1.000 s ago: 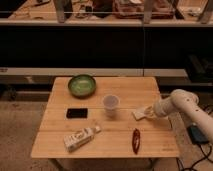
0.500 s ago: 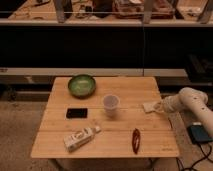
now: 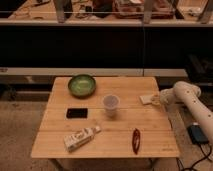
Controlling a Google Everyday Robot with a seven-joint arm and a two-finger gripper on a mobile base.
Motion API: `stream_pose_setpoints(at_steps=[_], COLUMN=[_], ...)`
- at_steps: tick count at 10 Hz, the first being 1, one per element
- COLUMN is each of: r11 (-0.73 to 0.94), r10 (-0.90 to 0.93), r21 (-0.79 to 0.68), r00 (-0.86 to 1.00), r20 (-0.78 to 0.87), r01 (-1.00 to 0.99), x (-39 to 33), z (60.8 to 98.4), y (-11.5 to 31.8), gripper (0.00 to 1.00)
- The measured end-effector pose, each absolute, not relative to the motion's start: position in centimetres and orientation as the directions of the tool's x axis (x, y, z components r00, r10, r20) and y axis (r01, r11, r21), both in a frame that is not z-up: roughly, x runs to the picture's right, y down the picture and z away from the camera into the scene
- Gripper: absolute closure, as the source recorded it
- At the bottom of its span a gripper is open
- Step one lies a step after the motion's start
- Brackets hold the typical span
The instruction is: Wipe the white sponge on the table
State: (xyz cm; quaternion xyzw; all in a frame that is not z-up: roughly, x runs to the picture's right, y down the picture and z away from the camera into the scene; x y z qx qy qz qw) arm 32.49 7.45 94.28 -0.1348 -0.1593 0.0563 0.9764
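Observation:
The white sponge (image 3: pixel 146 99) lies flat on the table (image 3: pixel 115 129) near its right edge, toward the back. My gripper (image 3: pixel 157 99) is at the sponge's right side and shut on it, pressing it on the wood. The white arm (image 3: pixel 192 102) reaches in from the right, beyond the table's edge.
A green bowl (image 3: pixel 82 85) sits at the back left and a translucent cup (image 3: pixel 111 104) near the middle. A black phone (image 3: pixel 77 113) lies on the left, a white labelled bottle (image 3: pixel 80 138) at the front left, and a red object (image 3: pixel 135 140) at the front right.
The gripper has slid the sponge across the table, from nearer the middle right toward the back right edge. The arm has drawn back to the right.

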Motion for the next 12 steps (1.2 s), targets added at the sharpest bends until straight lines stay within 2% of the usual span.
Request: stream_pose_setpoints(at_steps=[3, 6, 12], r11=[0.956, 0.937, 0.913], r10=[0.097, 0.035, -0.023], r21=[-0.294, -0.325, -0.351], r00=[0.925, 0.891, 0.886], r20=[0.368, 0.453, 0.462], r01=[0.017, 0.128, 0.207], x=[28.1, 24.0, 25.2], z=[94.8, 93.8, 90.4], y=[7.8, 9.9, 13.2], gripper=[1.00, 1.00, 1.00])
